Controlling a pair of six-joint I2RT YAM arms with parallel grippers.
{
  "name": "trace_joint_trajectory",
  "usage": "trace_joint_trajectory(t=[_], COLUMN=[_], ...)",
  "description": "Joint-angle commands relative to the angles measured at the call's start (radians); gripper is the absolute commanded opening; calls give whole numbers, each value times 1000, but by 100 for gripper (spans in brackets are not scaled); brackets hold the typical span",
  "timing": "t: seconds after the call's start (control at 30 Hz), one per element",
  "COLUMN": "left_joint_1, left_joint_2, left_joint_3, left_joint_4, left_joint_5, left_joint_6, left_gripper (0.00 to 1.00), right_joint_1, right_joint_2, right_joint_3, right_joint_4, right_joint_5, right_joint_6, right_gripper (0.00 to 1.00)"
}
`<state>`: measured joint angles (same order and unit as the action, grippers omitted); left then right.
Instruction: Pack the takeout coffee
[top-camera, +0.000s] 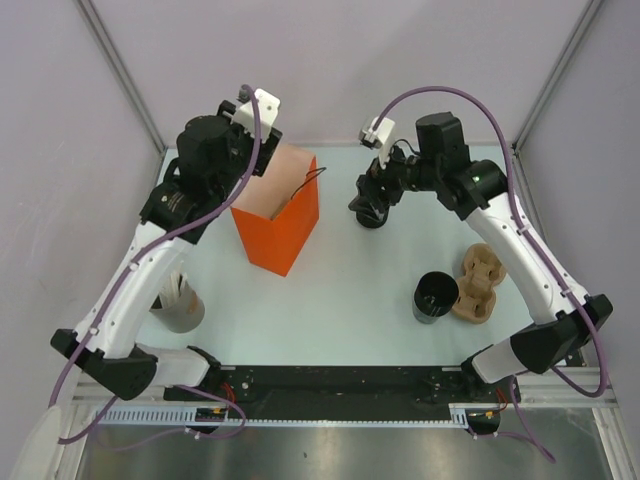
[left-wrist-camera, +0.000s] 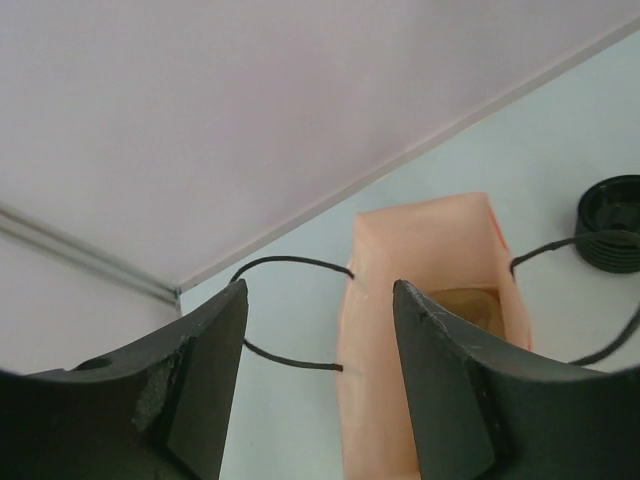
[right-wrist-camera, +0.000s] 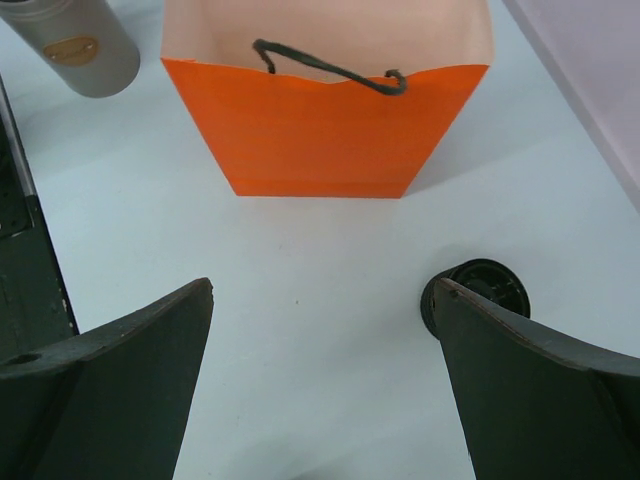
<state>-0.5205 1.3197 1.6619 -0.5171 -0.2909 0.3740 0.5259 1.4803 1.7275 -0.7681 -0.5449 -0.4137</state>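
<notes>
**A:** Nearest items first?

**B:** On the tabletop, near and left of the bag (top-camera: 280, 225): grey straw cup (top-camera: 180, 308). Near and right of the bag: wide black cup (top-camera: 435, 297), touching a brown carrier (top-camera: 478, 285). None of them is in the fingers.

**A:** The coffee (right-wrist-camera: 490, 284)?

**B:** Upright on the tabletop, lid on, just right of the bag and apart from it. It is not packed.

**A:** Right gripper (right-wrist-camera: 325, 290)?

**B:** Fingers wide apart, holding nothing. In the wrist view the coffee sits at the tip of one finger, not between the two, so it isn't straddled yet.

**A:** Left gripper (left-wrist-camera: 320, 295)?

**B:** Above the bag's far end, fingers apart and empty. The bag's mouth is open below it, with one handle loop lying in the gap as seen. I can't tell whether the fingers touch the bag.

**A:** Step in hand?

**B:** My judgement: the approach to the coffee, before any grasp.

**A:** Next move?

**B:** Shift the right fingers sideways so the coffee is centred between them. Drop below the lid and close gently on the paper wall. Lift it upright, carry it left over the bag's mouth and lower it in. The left gripper may need to steady the bag.
</notes>
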Motion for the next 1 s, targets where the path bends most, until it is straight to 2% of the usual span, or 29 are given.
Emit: trace_joint_trajectory(t=[0.0,0.17,0.27,0.47,0.6,0.77,0.97], left_joint_1=[-36,-24,14,82,103,146,206], left_joint_2=[-20,-1,21,29,18,16,36], left_joint_3=[-33,-45,-11,4,2,6,13], left_joint_4=[25,83,52,8,-1,-24,-77], left_joint_5=[76,-140,-181,-165,-133,-97,-4], left_joint_6=[36,52,20,6,8,0,-20], left_gripper=[65,69,71,73,79,89,92], right_joint_1=[-20,16,31,75,105,125,135], right_joint_2=[-52,-25,27,104,167,219,271], right_joint_3=[-14,16,47,95,139,210,270], right_joint_4=[96,127,128,158,164,159,145], right_joint_5=[-44,-23,19,81,108,109,95], right_joint_6=[29,-77,-132,-188,-203,-212,-217], right_gripper=[96,96,96,92,89,81,69])
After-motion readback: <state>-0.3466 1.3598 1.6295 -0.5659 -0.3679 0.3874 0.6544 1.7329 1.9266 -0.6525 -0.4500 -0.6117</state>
